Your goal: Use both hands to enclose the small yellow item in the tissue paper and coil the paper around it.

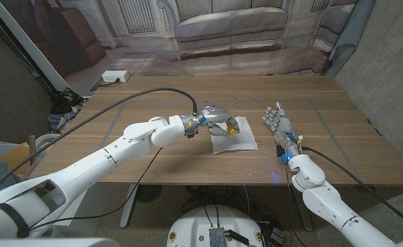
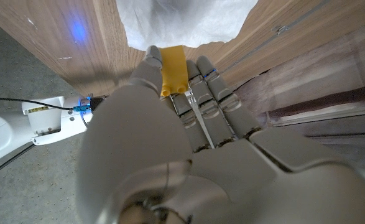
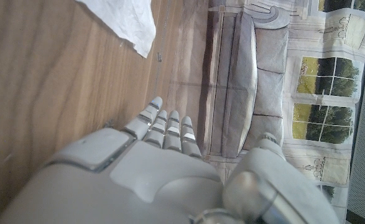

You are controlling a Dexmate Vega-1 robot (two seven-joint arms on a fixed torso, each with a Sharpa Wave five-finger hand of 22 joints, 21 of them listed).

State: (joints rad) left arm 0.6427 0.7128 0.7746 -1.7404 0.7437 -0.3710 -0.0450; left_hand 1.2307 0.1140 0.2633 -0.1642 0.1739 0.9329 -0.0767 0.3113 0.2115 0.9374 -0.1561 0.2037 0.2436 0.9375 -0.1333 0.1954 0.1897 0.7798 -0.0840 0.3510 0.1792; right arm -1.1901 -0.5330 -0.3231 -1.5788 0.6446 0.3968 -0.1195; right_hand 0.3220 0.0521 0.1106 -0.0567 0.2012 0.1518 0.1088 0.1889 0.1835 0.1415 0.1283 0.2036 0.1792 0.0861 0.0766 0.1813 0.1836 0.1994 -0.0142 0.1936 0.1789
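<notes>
Where the left arm reaches across the wooden table (image 1: 153,161), the left hand (image 1: 218,118) hangs over the sheet of white tissue paper (image 1: 233,139) and pinches the small yellow item (image 1: 233,126) between thumb and fingers. From the left wrist view the item (image 2: 173,68) is a flat yellow block sitting between the fingers (image 2: 210,87), its far end poking out past the fingertips toward the crumpled edge of the tissue paper (image 2: 185,22). The block does not touch the paper; it hangs above the sheet.

Right hand (image 1: 279,125) is to the right of the tissue, apart from it, holding nothing. Its fingers are straight and lie close side by side, pointing away from the robot. In the right wrist view the same fingers (image 3: 170,127) run parallel over bare wood, with one corner of the tissue (image 3: 129,25) showing beyond them. Whether the palm meets the table is hard to make out from either view.

Tissue lies roughly at table centre, rumpled, one corner lifted near the left hand. Thin dark lines mark a rectangle on the tabletop around the work area.

No writing readable anywhere. A white label on the left arm (image 2: 39,112) carries print too small to read. A white box (image 1: 114,77) sits at the table's far left corner. Most of the yellow item is hidden by the left hand in the head view.
</notes>
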